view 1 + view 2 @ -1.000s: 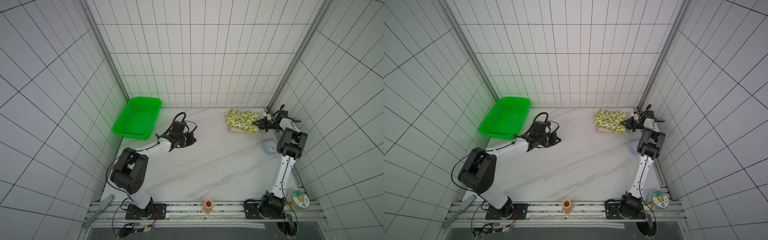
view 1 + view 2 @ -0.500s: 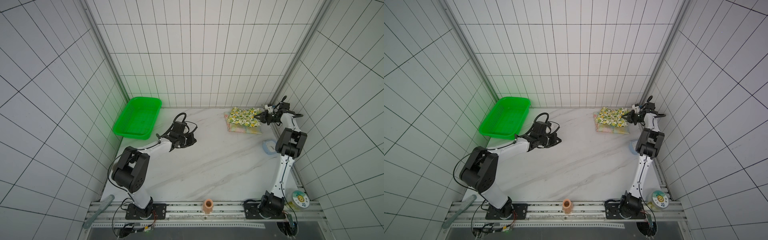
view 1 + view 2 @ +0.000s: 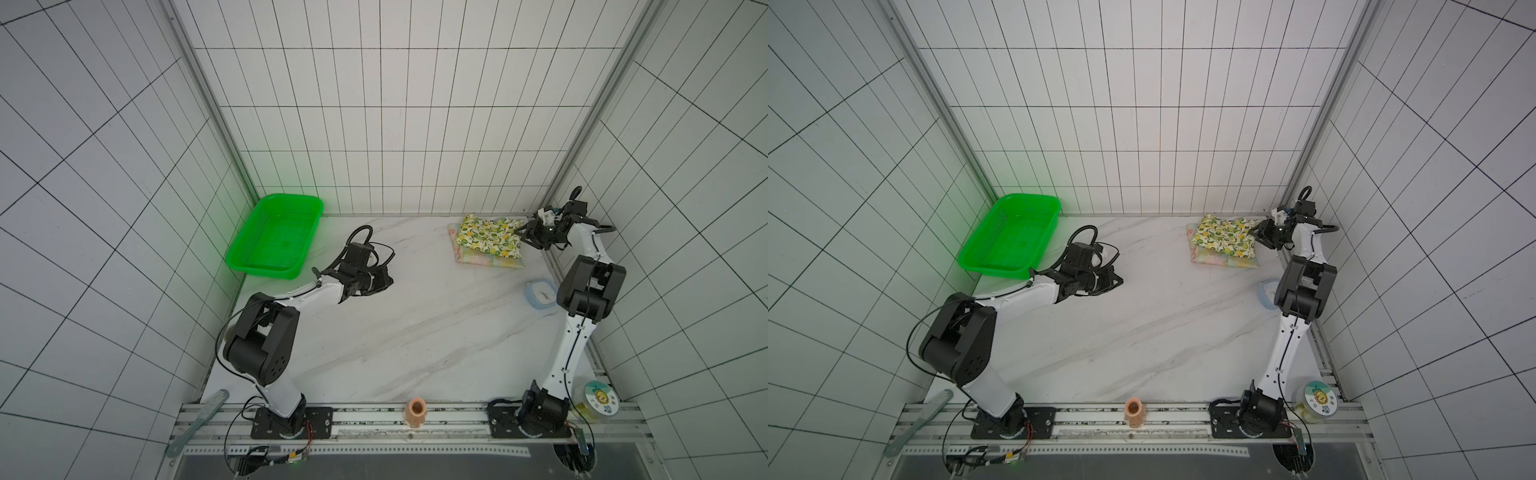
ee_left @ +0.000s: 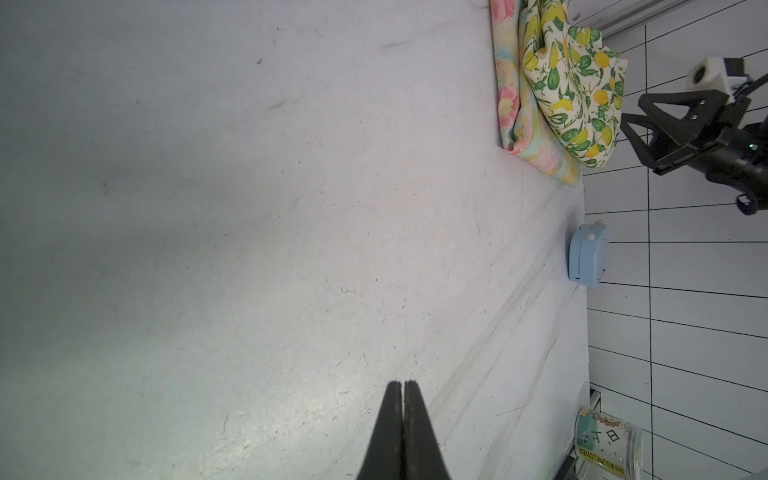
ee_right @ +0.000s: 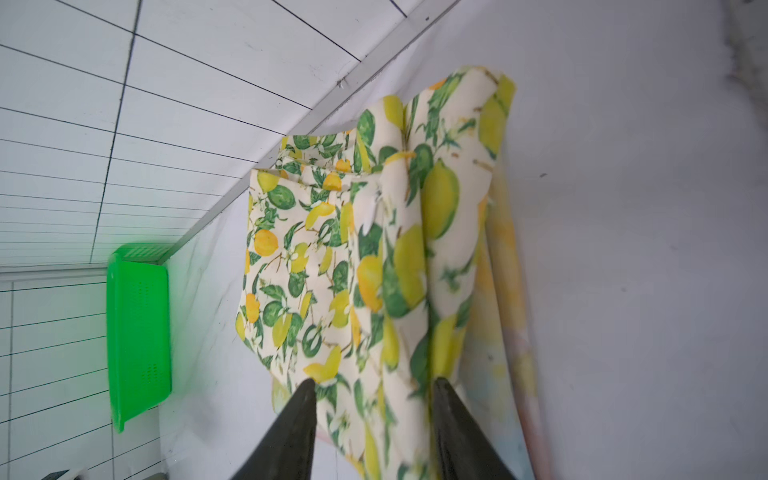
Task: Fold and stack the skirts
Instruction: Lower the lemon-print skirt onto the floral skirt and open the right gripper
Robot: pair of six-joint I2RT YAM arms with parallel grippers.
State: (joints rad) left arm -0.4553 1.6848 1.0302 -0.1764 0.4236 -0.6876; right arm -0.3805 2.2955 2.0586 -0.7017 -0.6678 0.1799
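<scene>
As the lemon skirt (image 3: 489, 240) is laid folded on top of the pastel flowered skirt (image 3: 484, 261) in the far right corner of the table (image 3: 415, 340), the pile's long axis is seen to run along the far edge. The right gripper (image 3: 523, 237) is found just beside its right-hand short end, jaws spread and nothing pinched, while the left gripper (image 4: 403, 384), pressed together and empty, is seen well apart near the green basket (image 3: 274, 243). Open room is left only toward the table's middle, the far and right edges being close.
</scene>
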